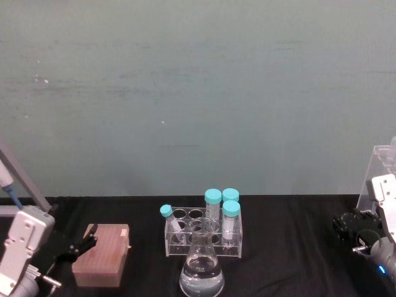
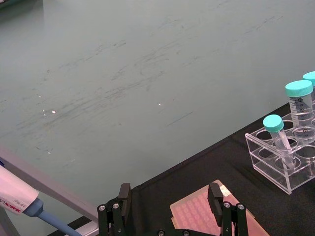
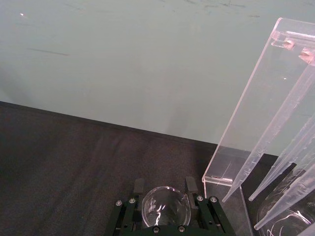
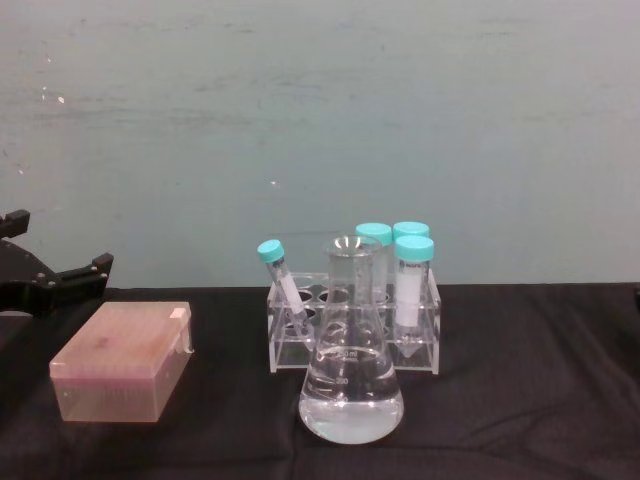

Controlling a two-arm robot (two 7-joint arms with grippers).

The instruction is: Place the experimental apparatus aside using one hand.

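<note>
At the bottom centre of the chest view the conical flask (image 4: 352, 385) stands nearest, with clear liquid filling its wide base. Just behind it a clear tube rack (image 4: 428, 358) carries four teal-capped tubes (image 4: 413, 285), three upright and one leaning left. A pink box (image 4: 125, 360) sits at lower left, and open black cloth (image 4: 540, 400) stretches to the right edge. The left wrist view adds the left gripper (image 2: 170, 192), its jaws spread wide just by the pink box and grasping nothing, and a pipette (image 2: 17, 199) in its lower left corner. The right wrist view adds the right gripper (image 3: 165, 188) clamped on a small glass beaker (image 3: 166, 211), whose contents I cannot tell. Beside it is the tall acrylic stand (image 3: 251, 113), hung with long clear tubes (image 3: 275, 162). In the head view that stand is at the right edge, well apart from the rack. A pale green wall (image 4: 320, 120) backs everything.
</note>
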